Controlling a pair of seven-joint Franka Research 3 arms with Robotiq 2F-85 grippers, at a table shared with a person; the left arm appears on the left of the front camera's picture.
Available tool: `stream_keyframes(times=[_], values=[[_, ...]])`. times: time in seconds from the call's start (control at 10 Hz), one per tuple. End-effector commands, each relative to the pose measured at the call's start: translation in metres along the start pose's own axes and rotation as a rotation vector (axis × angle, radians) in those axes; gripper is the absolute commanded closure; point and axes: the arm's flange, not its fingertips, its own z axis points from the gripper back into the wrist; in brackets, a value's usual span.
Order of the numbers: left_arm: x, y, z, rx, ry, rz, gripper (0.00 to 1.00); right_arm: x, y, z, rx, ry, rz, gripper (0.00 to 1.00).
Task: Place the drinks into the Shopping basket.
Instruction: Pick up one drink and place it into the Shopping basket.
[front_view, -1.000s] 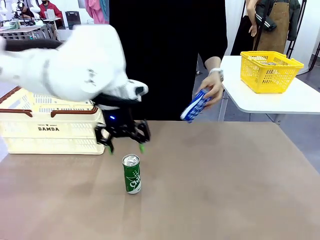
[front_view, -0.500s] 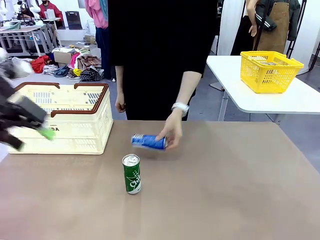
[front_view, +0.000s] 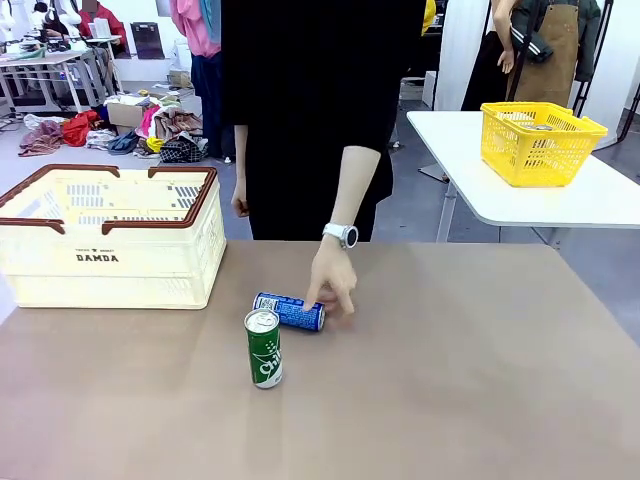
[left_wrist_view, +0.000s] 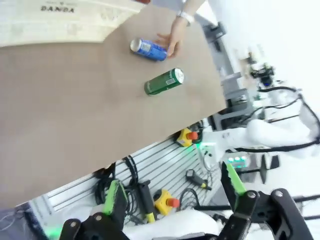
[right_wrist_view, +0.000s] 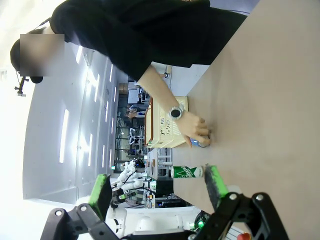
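Front view: the green can (front_view: 264, 349) stands upright on the brown tabletop (front_view: 450, 380), a bit left of centre. The blue can (front_view: 289, 311) lies on its side just behind it, close but I can't tell if they touch. The person's hand (front_view: 333, 282) is down on the right end of the blue can, fingertips on it. The Shopping basket (front_view: 150, 270), the cream DAMDA crate, sits at middle left of the frame, near the cans. A yellow mesh basket (front_view: 540, 143) is on a white table, upper right.

Left wrist view: left end effector (left_wrist_view: 172, 177) is spread wide, holding nothing. Right wrist view: right end effector (right_wrist_view: 156, 172) is the same, wide and holding nothing.
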Motion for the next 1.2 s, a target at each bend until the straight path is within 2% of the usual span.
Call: stream_keyframes(times=[0.0, 0.1, 0.3, 0.5, 0.6, 0.7, 0.9, 1.0, 1.1], values=[[-0.032, 0.032, -0.087, -0.042, 0.034, -0.018, 0.0, 0.0, 0.002, 0.001, 0.007, 0.001, 0.004, 0.0], [-0.026, 0.028, -0.093, -0.041, 0.04, -0.024, 0.0, 0.0, 0.002, 0.001, 0.007, 0.001, 0.004, 0.0], [-0.005, -0.004, -0.114, 0.02, 0.084, -0.059, 0.0, 0.0, 0.002, 0.001, 0.007, 0.001, 0.004, 0.0], [0.04, -0.066, -0.164, 0.139, 0.212, -0.143, 0.0, 0.0, 0.002, 0.001, 0.007, 0.001, 0.004, 0.0], [0.067, -0.098, -0.205, 0.192, 0.296, -0.169, 0.0, 0.0, 0.002, 0.001, 0.007, 0.001, 0.004, 0.0], [0.091, -0.132, -0.264, 0.316, 0.368, -0.171, 0.0, 0.0, 0.002, 0.001, 0.007, 0.001, 0.004, 0.0], [0.102, -0.179, -0.355, 0.486, 0.459, -0.229, 0.0, 0.0, 0.002, 0.001, 0.007, 0.001, 0.004, 0.0], [0.098, -0.2, -0.389, 0.547, 0.464, -0.266, 0.0, 0.0, 0.002, 0.001, 0.007, 0.001, 0.004, 0.0], [0.098, -0.218, -0.414, 0.634, 0.425, -0.257, 0.0, 0.0, 0.002, 0.001, 0.007, 0.001, 0.004, 0.0]])
